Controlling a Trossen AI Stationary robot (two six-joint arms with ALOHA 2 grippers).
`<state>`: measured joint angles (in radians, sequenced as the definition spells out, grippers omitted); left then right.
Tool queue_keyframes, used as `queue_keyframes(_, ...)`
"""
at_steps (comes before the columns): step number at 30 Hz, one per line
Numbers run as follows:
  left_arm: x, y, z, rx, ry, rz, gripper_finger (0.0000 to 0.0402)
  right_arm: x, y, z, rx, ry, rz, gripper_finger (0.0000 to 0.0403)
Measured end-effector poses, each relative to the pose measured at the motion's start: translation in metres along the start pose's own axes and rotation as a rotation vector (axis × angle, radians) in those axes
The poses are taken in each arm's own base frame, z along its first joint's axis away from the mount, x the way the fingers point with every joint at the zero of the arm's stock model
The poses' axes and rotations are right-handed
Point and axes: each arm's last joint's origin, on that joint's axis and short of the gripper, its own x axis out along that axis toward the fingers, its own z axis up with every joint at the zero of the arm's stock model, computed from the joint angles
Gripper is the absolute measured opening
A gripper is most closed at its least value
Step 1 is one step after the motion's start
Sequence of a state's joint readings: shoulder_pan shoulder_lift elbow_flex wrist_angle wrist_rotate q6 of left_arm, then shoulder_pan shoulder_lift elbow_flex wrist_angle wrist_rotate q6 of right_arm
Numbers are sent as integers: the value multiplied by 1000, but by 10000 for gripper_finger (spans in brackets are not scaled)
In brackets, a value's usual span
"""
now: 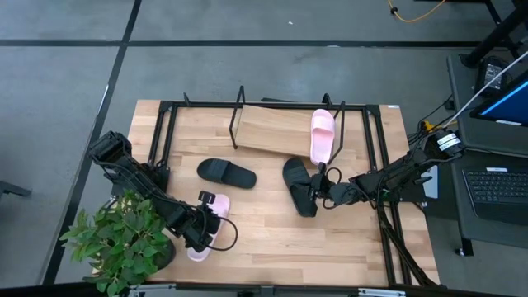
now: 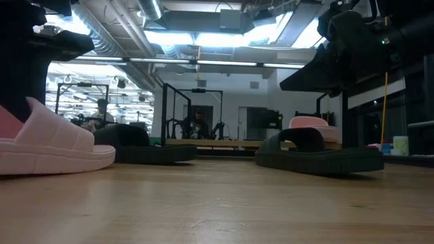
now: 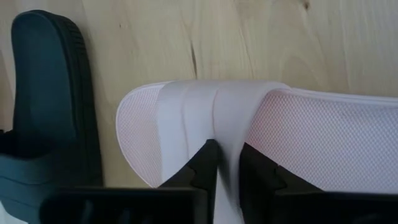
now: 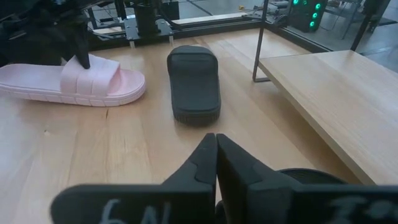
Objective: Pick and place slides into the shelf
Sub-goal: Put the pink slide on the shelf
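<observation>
Two end effectors at slides near the shelf [image 1: 272, 130]

Left end effector [image 3: 225, 163] pinches the pink slide's strap [image 3: 205, 118]; right end effector [image 4: 216, 155], fingers closed, sits over a black slide [image 1: 299, 186] before the shelf.

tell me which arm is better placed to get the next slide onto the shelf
Left. Its gripper is already closing on the strap of the pink slide near the plant. The right gripper is shut and empty beside a black slide, though nearer the shelf.

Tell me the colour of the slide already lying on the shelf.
Pale pink; the foam slide on the tilted wooden shelf shows best in the high view.
</observation>
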<state>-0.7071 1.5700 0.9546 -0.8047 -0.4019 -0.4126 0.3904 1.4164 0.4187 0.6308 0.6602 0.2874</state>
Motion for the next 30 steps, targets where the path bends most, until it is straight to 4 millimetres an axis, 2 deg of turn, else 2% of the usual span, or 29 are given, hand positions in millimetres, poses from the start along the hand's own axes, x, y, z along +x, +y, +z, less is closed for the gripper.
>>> queue_keyframes(8,0,0,0,0,0,0,8,0,0,0,0,0,0,12)
queue_keyframes(19,-2,2,2,-5,-25,50,4,0,0,0,1,-2,2,5)
queue_keyframes(25,-13,6,17,-27,-114,124,3,-5,8,5,-35,-37,81,4)
queue_keyframes(30,-24,18,36,-10,-179,201,3,-9,18,12,-99,-63,118,4)
